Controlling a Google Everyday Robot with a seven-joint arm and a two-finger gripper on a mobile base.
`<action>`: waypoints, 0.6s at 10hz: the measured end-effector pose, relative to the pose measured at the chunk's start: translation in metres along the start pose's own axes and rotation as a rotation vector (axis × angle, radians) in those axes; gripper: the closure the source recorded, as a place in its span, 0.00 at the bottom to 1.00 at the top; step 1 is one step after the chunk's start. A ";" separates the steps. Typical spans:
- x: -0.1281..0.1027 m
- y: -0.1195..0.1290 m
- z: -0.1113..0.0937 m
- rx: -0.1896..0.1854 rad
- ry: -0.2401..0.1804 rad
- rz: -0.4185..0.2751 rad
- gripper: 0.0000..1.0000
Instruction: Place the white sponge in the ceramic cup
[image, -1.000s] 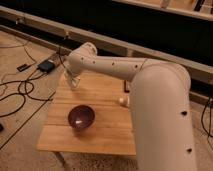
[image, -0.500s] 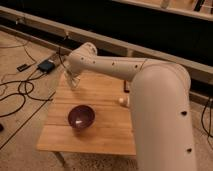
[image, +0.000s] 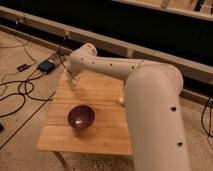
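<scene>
Camera view, looking down at an angle on a small wooden counter (image: 102, 135) that stands on a pale speckled floor (image: 20, 125).

A thick white robot arm (image: 150, 115) fills the right side. It rises from the lower right edge, bends at a rounded joint over the counter's far right part, and runs leftward as a slimmer link dotted with small dark holes. At a second rounded joint above the counter's far left corner it turns downward.

The gripper (image: 73, 82) hangs from that joint, pointing down, at the far left corner of the counter and well above the wood. Its jaws are closed. Whether anything is pinched between them cannot be made out, since the tip shows only as a pale shape against the wood.

A wide dark maroon bowl (image: 81, 116) sits upright on the near left part of the counter, well apart from the gripper.

A small pale object (image: 121, 100) shows at the edge of the thick arm link, near the counter's middle. It is partly hidden, so it cannot be told what it is. The white sponge and the ceramic cup cannot be picked out with certainty.

On the floor to the left lie black cables (image: 20, 92) and a dark box (image: 46, 66).
</scene>
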 end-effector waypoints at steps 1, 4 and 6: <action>-0.004 -0.006 0.009 0.002 -0.012 -0.011 0.99; -0.024 -0.027 0.020 0.011 -0.055 -0.032 0.99; -0.035 -0.033 0.023 0.002 -0.075 -0.046 0.99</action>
